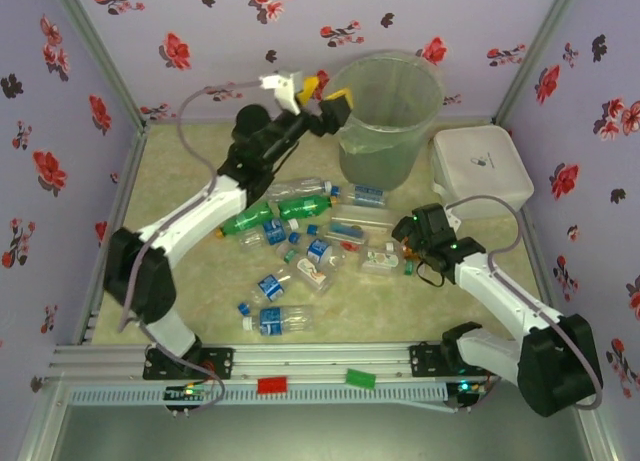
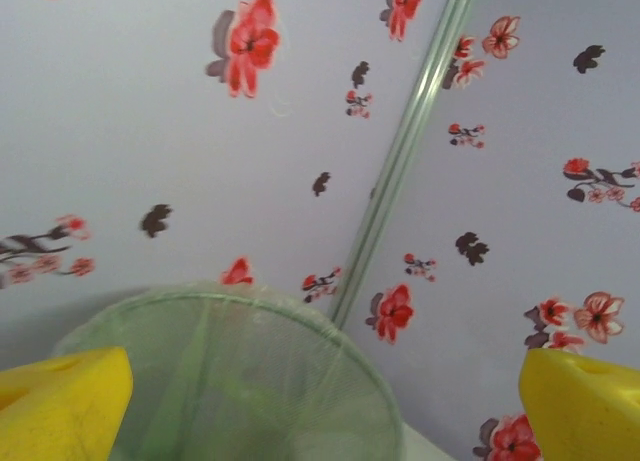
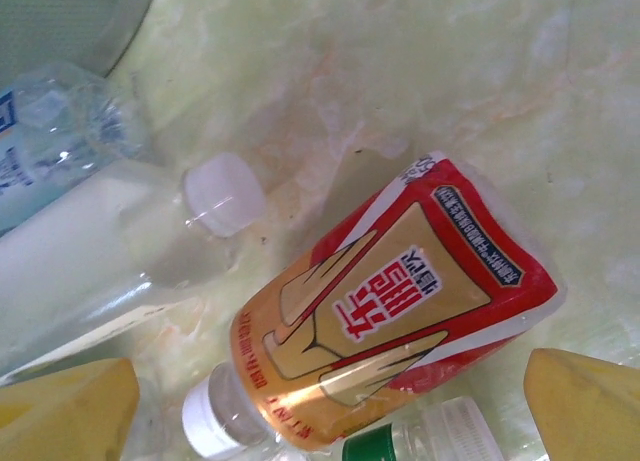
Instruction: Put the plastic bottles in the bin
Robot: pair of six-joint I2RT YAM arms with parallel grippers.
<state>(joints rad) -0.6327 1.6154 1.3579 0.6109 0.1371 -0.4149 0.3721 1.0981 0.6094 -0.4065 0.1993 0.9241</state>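
Hovering left gripper (image 1: 328, 93): raised at the back of the table (image 1: 175, 171), yellow fingers (image 2: 60, 406) spread wide, nothing between them.
Left wrist outlook: across the rim of the bin (image 2: 230, 296) toward the corner of the flowered wall (image 2: 200, 131).
Bin position: upright at the back of the table, lined with a clear bag; left gripper just beside its left rim. Contents cannot be told.
Right gripper (image 3: 325, 411): low over the right end of the bottle pile, fingers wide apart, gripping nothing.
Between right fingers: red-and-gold-labelled bottle (image 3: 390, 301), lying on its side, white cap toward the camera.
Beside it: clear white-capped bottle (image 3: 100, 261) to the left; green-capped bottle (image 3: 375, 446) at the lower edge.
Plastic bottles (image 1: 300, 246): lying scattered on the table in front of the bin, between the two arms; green bottles (image 1: 248, 221) near the left arm; several blue labels.
White lidded box (image 1: 482, 171): just right of the bin.
Table surface: pale green, marbled.
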